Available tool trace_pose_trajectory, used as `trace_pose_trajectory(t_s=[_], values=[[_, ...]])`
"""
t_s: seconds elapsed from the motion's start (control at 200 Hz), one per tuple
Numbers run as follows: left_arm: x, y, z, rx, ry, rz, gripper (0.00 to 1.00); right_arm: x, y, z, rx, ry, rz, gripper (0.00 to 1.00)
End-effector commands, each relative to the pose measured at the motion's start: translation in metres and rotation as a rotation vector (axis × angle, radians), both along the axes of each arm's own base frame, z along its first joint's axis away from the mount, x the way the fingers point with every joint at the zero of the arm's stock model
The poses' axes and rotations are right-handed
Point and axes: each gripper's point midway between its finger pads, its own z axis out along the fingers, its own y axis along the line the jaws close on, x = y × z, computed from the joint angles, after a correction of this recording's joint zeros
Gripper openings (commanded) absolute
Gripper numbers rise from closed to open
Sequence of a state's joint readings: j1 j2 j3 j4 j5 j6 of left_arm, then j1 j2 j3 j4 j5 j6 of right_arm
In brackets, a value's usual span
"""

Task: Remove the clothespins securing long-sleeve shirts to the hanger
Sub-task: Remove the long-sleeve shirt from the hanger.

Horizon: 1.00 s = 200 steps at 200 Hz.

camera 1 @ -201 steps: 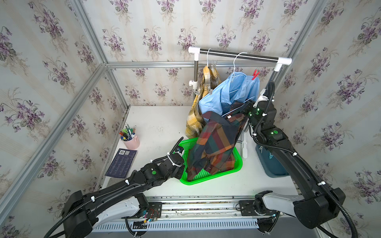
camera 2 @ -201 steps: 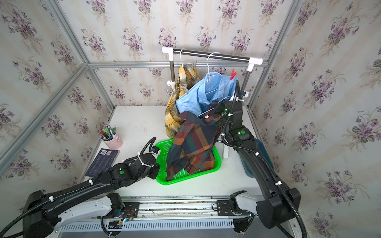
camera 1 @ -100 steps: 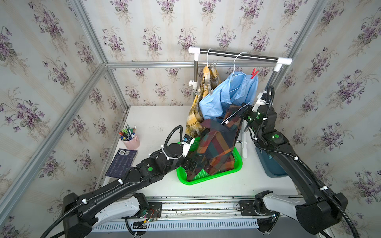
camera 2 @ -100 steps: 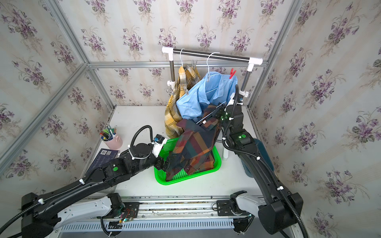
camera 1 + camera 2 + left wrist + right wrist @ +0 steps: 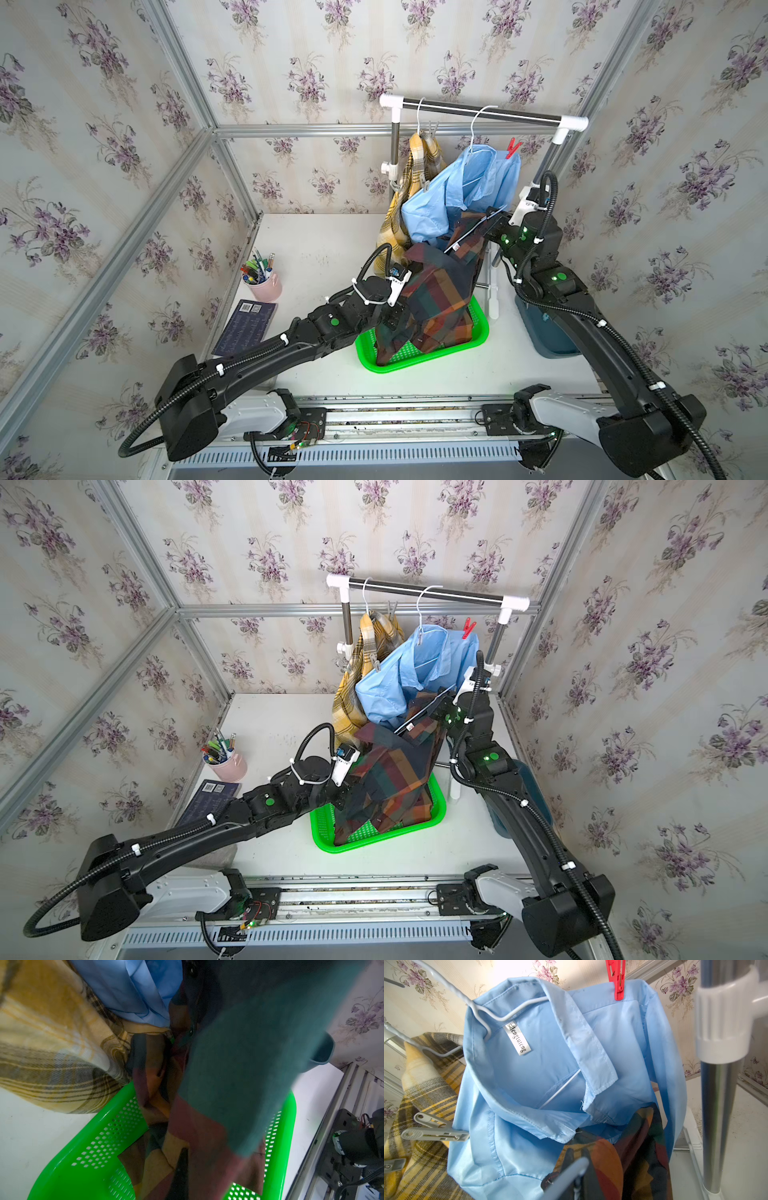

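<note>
right gripper (image 5: pixel 493 216) is pressed together on the thin white wire hanger (image 5: pixel 469 233) carrying the dark navy-red-orange-green check shirt (image 5: pixel 436 299). that hanger is off the rail and tilted. left gripper (image 5: pixel 397 322) is closed too, buried in the shirt's 9 o'clock edge. whatever it pinches is hidden, since its wrist view is mostly blurred cloth.

progress, my read: about a third done.
- check shirt: no pins visible on it.
- plain light blue shirt (image 5: pixel 440 208): hangs on the black rail with white end caps (image 5: pixel 519 116) at the table's 12 o'clock. bright red plastic clothespin (image 5: pixel 513 148) sits on its shoulder at 1 o'clock.
- yellow-and-brown plaid shirt (image 5: pixel 390 232): just beside the blue one at 9 o'clock. at least two pale grey plastic clothespins (image 5: pixel 436 1131) on it.

containers:
- bright green perforated plastic basket (image 5: pixel 415 365), 5 o'clock of table centre: holds the check shirt's tail. no pins seen, but cloth covers most of its floor.
- pink cup (image 5: pixel 266 289), 9 o'clock: pens.
- blue-grey bin (image 5: pixel 548 338), 3 o'clock: inside not visible.
</note>
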<state>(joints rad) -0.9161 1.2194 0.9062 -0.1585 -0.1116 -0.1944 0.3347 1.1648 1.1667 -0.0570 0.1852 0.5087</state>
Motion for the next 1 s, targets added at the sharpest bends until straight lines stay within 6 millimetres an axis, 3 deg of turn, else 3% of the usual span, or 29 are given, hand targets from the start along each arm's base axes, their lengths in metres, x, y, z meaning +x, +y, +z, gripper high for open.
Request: trace_pose_trajectory(t_s=[0.0,0.155,0.405,0.61,0.814,0.854,0.919,0.994], values=[[-0.003,0.013,0.004,-0.024,-0.010,0.039,0.00,0.004,0.001,0.012,0.031,-0.041,-0.008,0.00],[-0.023,0.045,-0.006,-0.031,0.013,0.082,0.00,0.012,-0.009,0.009,0.026,-0.032,-0.079,0.00],[-0.042,0.083,-0.048,-0.012,0.085,0.184,0.00,0.023,-0.005,0.012,0.095,-0.042,-0.087,0.00],[-0.041,0.090,-0.086,0.032,0.172,0.264,0.00,0.016,-0.005,0.032,0.122,-0.076,-0.066,0.00],[-0.024,0.072,-0.086,0.071,0.135,0.248,0.00,0.004,0.009,0.045,0.171,-0.088,0.025,0.00],[-0.019,0.067,-0.080,0.074,0.125,0.244,0.17,0.000,0.016,0.045,0.181,-0.085,0.048,0.00],[-0.014,0.058,-0.063,0.060,0.098,0.221,0.65,-0.008,0.030,0.042,0.180,-0.076,0.086,0.00],[-0.016,0.057,-0.024,0.010,0.036,0.187,0.89,-0.016,0.045,0.034,0.175,-0.053,0.121,0.00]])
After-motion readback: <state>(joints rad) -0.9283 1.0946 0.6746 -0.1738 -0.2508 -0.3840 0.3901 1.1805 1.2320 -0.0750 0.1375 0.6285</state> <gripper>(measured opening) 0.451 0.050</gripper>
